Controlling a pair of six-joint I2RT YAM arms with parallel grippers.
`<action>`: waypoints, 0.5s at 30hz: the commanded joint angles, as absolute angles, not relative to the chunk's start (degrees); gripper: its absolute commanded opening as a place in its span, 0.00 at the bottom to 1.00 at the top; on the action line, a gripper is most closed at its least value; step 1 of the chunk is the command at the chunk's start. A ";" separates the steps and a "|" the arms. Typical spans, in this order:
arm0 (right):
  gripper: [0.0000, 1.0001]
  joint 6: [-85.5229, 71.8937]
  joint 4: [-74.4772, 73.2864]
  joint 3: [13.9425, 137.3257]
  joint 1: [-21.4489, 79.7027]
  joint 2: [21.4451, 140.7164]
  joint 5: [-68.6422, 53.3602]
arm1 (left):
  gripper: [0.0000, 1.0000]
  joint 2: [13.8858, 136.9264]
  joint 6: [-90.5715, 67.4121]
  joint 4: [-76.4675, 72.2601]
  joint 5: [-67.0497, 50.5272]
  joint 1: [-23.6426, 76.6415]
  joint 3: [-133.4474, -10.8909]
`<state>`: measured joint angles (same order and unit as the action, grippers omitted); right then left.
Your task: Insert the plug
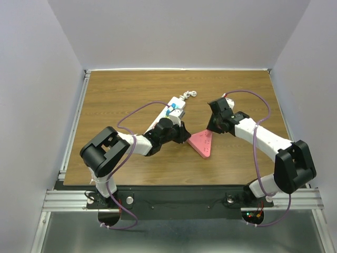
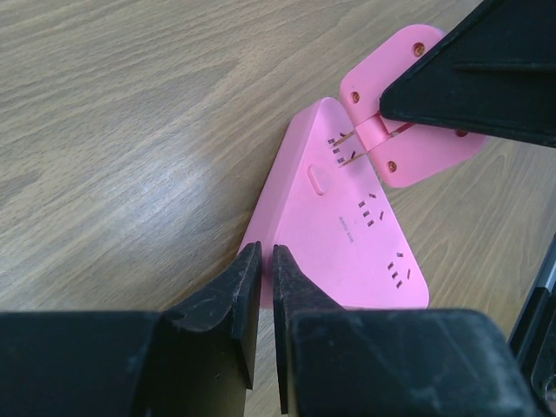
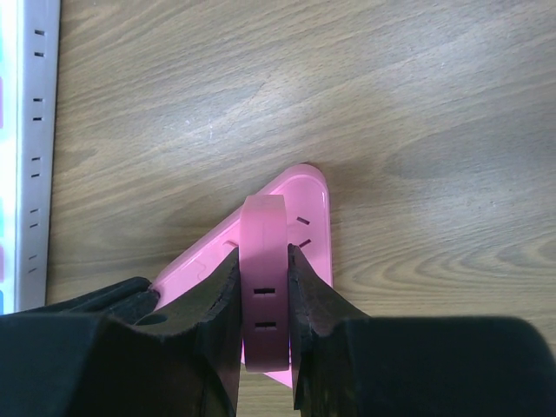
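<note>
Wood-grain table (image 1: 116,95) underneath: the right gripper (image 3: 263,261) pinches the pink plug (image 3: 263,226) edgewise, its prongs at the far-corner slots of the pink triangular socket block (image 2: 339,234). The left gripper (image 2: 267,256), jaws almost together, sits at the block's left corner. Best to press straight in with the prongs square, bracing the block against sliding.

The left arm (image 1: 131,143) reaches from the near left toward the middle, elbow bent. The left gripper (image 2: 265,252) is angled low, its fingers drawn almost together with only a sliver between them. The right arm (image 1: 263,138) stretches from the near right toward the far left, wrist tipped down, and the right gripper (image 3: 263,261) is clamped on a pink plug (image 3: 263,226) held edge-on.
</note>
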<state>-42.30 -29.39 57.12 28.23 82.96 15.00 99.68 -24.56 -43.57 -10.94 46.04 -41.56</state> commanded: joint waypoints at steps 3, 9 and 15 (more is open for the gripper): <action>0.00 -42.89 -29.62 56.87 28.65 80.68 17.58 | 0.20 100.19 -24.17 -43.07 -12.04 46.41 -39.99; 0.00 -42.63 -29.88 56.43 28.65 81.39 17.40 | 0.19 100.46 -24.26 -43.07 -12.22 46.41 -40.16; 0.01 -42.36 -30.06 55.55 28.65 81.47 17.67 | 0.19 100.55 -24.17 -43.07 -12.39 46.32 -40.17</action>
